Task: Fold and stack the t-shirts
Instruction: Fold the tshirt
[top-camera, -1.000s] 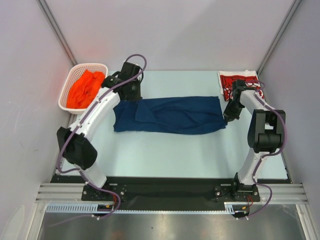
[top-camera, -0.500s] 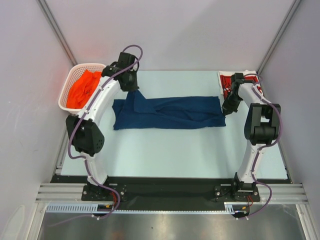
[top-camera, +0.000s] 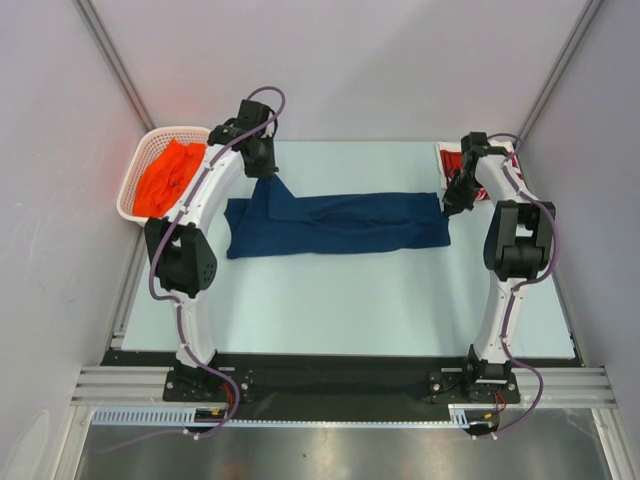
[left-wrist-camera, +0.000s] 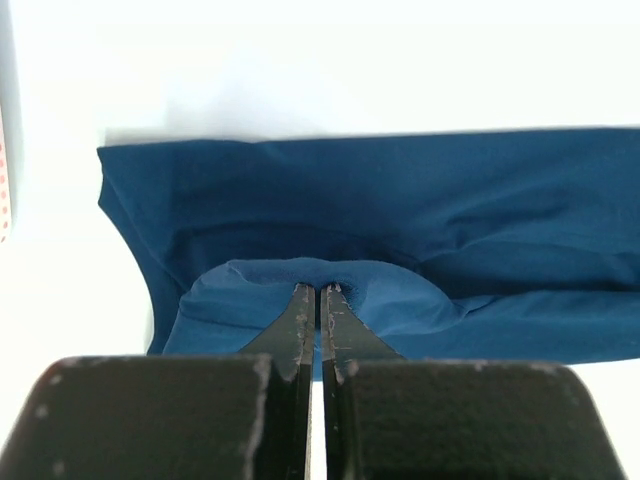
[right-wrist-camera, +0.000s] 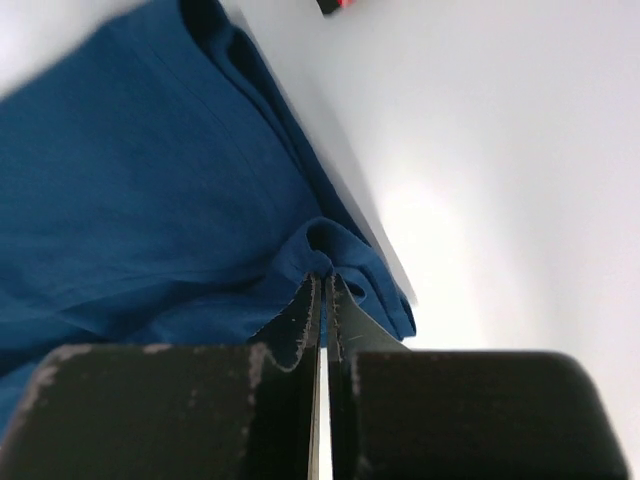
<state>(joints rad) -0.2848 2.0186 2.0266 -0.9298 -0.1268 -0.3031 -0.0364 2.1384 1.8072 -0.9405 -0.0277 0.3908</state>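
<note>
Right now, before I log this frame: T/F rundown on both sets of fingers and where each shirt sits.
1. The left fingers are shut on a raised fold of the dark navy blue cloth t-shirt. True.
2. The right fingers are wide open, holding nothing. False: they are shut on the navy shirt's edge at its right end.
3. The bright orange cloth t-shirt lies in the white plastic lattice basket. True.
4. The red cloth t-shirt lies stacked on the navy one. False: it lies apart, at the far right corner of the table.
</note>
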